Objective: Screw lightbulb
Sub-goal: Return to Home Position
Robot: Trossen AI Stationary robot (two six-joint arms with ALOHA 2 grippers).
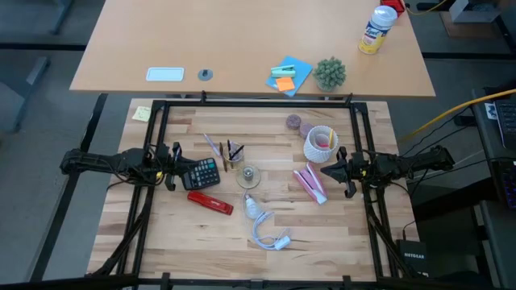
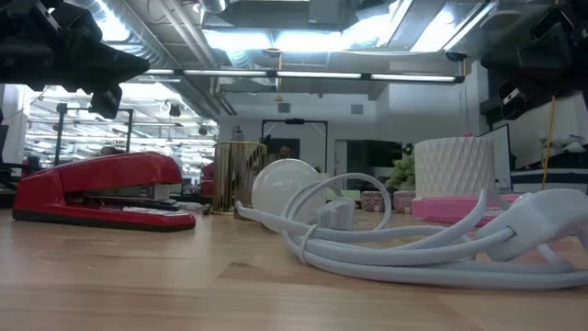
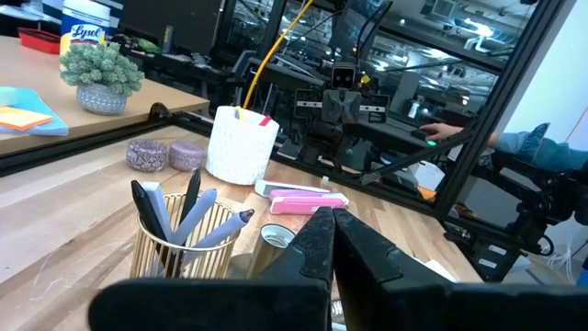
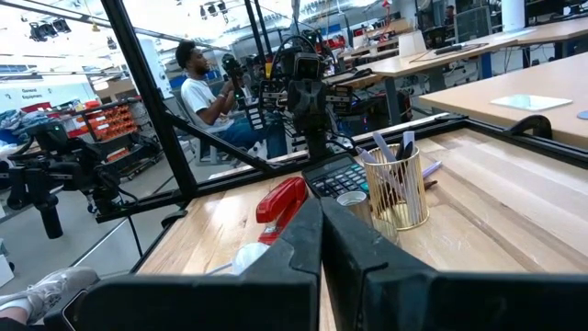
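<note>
- The wooden bench (image 1: 339, 234) fills my overhead feed, with a black frame around it and one arm coming in from each side.
- My left gripper (image 1: 175, 155) hangs at the bench's left side, just beside the calculator. On its wrist feed the jaws are pressed together with nothing between them.
- My right gripper (image 1: 326, 171) sits opposite at the right side, near the white cup. Its jaws are likewise together and hold nothing.
- A white looped cable (image 1: 268, 234) lies toward the front edge, near the middle.
- The calculator (image 1: 202, 172) lies flat, left of centre.
- A red stapler (image 1: 210, 201) lies just in front of the calculator.
- The white cup (image 1: 320, 143) stands upright, right of centre.
- A gold pen holder (image 1: 232, 158) stands upright beside the calculator, with pens in it.
- The gold lamp (image 1: 248, 176) sits at the centre, just beside the pen holder, its socket bare.
- The lightbulb (image 1: 251, 206) lies on the bench, apart from the lamp, between the stapler and the cable. I cannot tell whether it touches the cable. Both grippers are well apart from it.
</note>
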